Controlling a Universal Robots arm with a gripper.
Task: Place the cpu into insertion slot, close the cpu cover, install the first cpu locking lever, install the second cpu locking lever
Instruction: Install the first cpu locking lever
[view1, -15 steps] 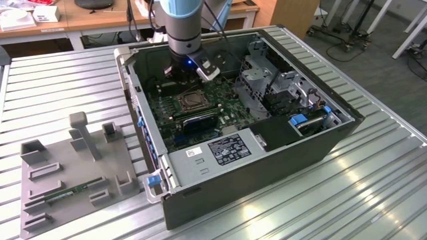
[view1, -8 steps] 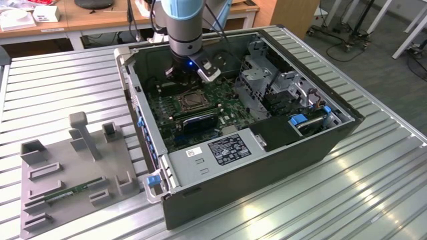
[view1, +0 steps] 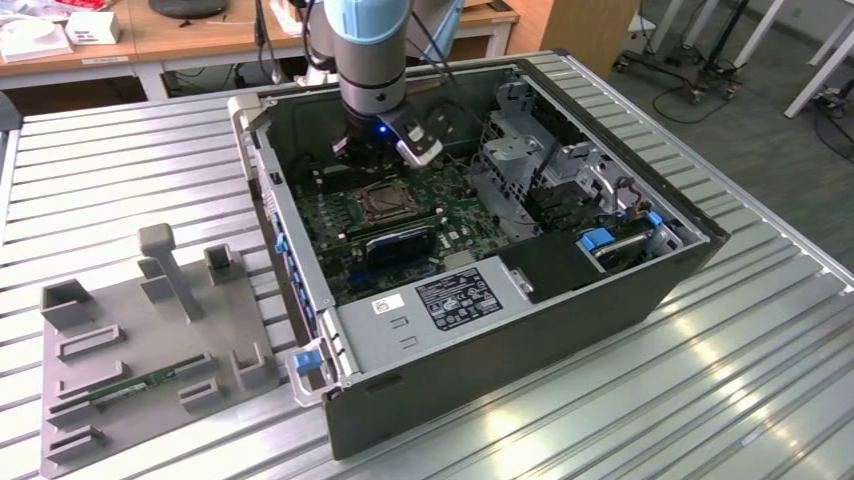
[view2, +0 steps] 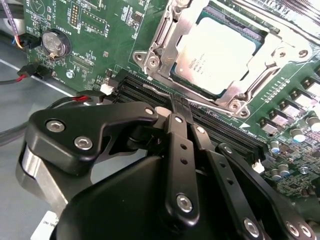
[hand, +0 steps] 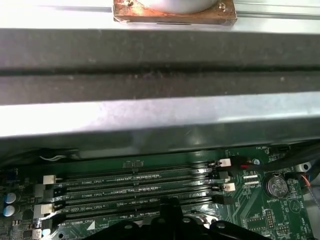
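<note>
- The cpu (view2: 216, 54) sits flat in its socket on the green board (view2: 95, 30), its pale metal face up.
- The cpu cover (view2: 235, 97) lies closed over it, its silvery frame around the chip's edges and the centre cut-out leaving the face bare.
- In the second wrist view the gripper (view2: 180, 107) hangs over the black memory slots (view2: 145, 90) just beside the socket; its two thin black fingertips are pressed together with nothing between them.
- In the exterior view the arm (view1: 380, 60) reaches down into the open computer case (view1: 641, 300), and the socket (view1: 383, 203) lies just below the gripper there.
- The first wrist view shows the rows of memory slots (hand: 135, 187) next to the case's grey metal wall (hand: 150, 120), with a coin cell (hand: 275, 185) on the board.
- A grey parts tray (view1: 134, 390) on the bench (view1: 107, 170) holds a green memory stick (view1: 144, 384), well apart from the case.
</note>
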